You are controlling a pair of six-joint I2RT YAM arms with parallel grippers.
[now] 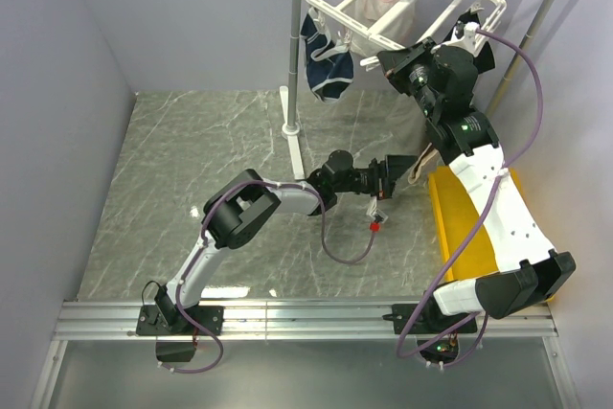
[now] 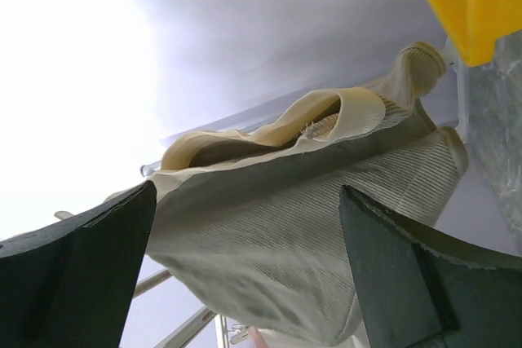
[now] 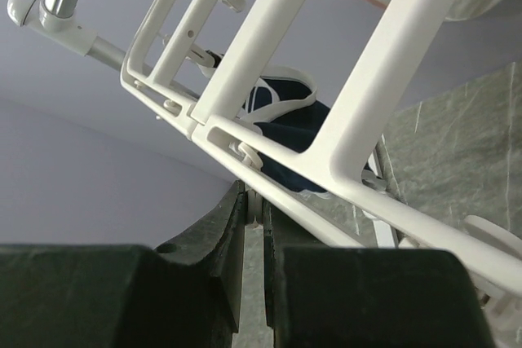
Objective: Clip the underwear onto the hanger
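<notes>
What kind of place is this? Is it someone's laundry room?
Probably a robot test booth set up like a laundry corner: two robot arms bolted to a rail, plain grey walls round a marble-look table, and a white hanger on a metal pole with blue briefs clipped on.

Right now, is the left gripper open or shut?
Open. The left wrist view shows the left gripper with its fingers wide apart, the taupe underwear showing through the gap between them.
</notes>
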